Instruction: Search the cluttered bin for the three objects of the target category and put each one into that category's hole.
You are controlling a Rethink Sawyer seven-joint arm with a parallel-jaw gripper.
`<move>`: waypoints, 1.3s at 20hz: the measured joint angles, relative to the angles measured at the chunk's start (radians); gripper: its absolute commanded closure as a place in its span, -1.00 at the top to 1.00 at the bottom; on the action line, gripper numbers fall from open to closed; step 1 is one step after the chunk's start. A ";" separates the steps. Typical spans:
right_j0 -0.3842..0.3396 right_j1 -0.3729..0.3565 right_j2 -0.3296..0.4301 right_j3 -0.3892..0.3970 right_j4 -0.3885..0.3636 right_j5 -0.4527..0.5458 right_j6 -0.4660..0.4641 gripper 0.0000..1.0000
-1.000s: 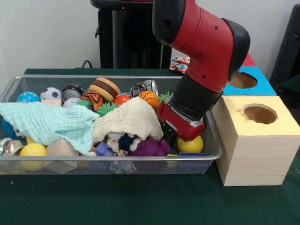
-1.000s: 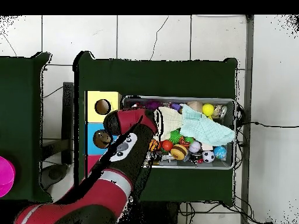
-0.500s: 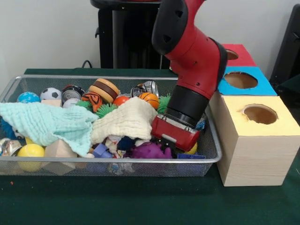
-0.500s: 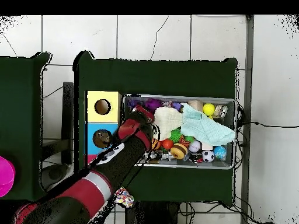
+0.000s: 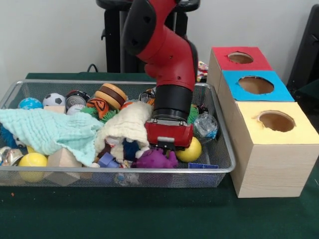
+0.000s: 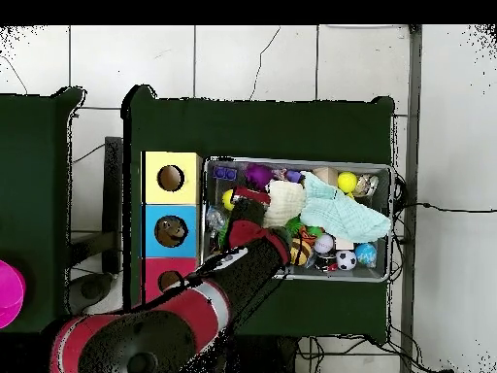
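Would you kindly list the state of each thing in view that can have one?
Hand: low in the bin, over the purple toy; open or shut, cannot tell.
Bin: full, cluttered.
Green cloth: spread over toys.
Cream cloth: draped, bunched against the arm.
Yellow ball: loose beside the hand.
Yellow hole: open.
Blue hole: open.
Red hole: open.

No text, label, brand or number can be read on anything here.
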 measured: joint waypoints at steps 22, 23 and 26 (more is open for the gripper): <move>0.260 0.423 -0.203 0.049 1.137 -0.425 -0.140 -1.00; 0.264 0.443 -0.220 0.045 1.162 -0.444 -0.151 -1.00; 0.271 0.468 -0.245 0.039 1.183 -0.475 -0.154 -1.00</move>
